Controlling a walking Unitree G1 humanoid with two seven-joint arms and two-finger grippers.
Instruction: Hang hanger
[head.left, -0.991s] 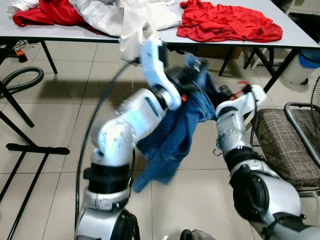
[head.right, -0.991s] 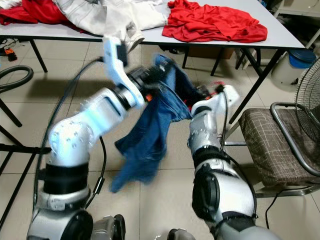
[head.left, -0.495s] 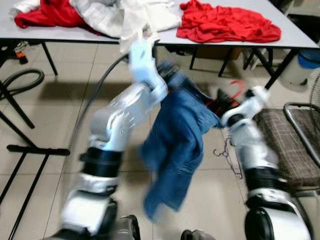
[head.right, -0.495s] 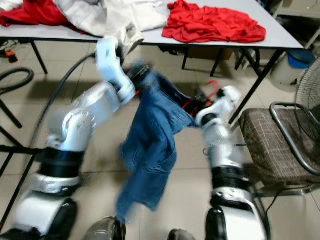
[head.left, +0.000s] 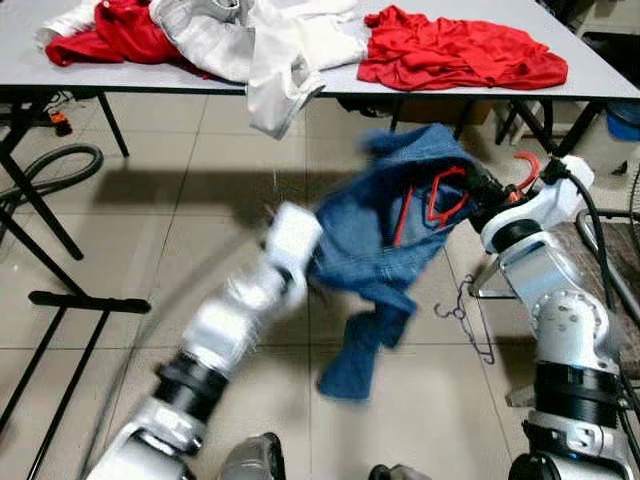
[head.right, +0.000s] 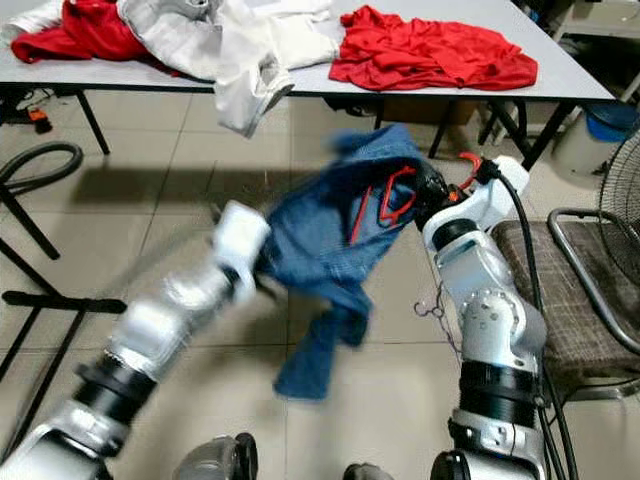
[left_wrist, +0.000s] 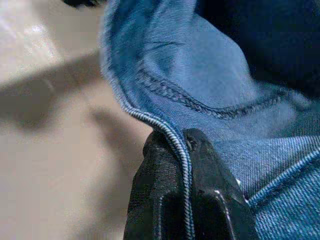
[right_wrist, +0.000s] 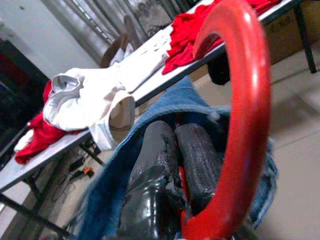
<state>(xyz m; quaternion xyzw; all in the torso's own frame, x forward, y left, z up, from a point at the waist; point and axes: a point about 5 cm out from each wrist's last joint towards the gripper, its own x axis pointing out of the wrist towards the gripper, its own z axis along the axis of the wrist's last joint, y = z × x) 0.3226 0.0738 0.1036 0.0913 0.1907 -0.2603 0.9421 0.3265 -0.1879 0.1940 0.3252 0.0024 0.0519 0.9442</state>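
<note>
A blue denim garment (head.left: 385, 235) hangs bunched over a red hanger (head.left: 442, 198) above the tiled floor, one end trailing down toward the floor. My right gripper (right_wrist: 175, 131) is shut on the red hanger just below its hook (right_wrist: 247, 100), and sits at the garment's right side (head.right: 425, 192). My left gripper (left_wrist: 182, 150) is shut on the denim's stitched hem. The left arm (head.left: 285, 245) is low, at the garment's left edge and blurred by motion.
A grey table (head.left: 30, 75) stands ahead with a red cloth (head.left: 460, 50) and white clothes (head.left: 270, 40) piled on it. A wire hanger (head.left: 465, 315) lies on the floor by my right arm. A cushioned chair (head.right: 590, 300) is at the right. A black rack base (head.left: 60, 300) and a hose (head.left: 50, 170) are at the left.
My left arm has swung down and to the left, still pinching the denim, and the garment is now spread between both grippers. The right gripper keeps the hanger.
</note>
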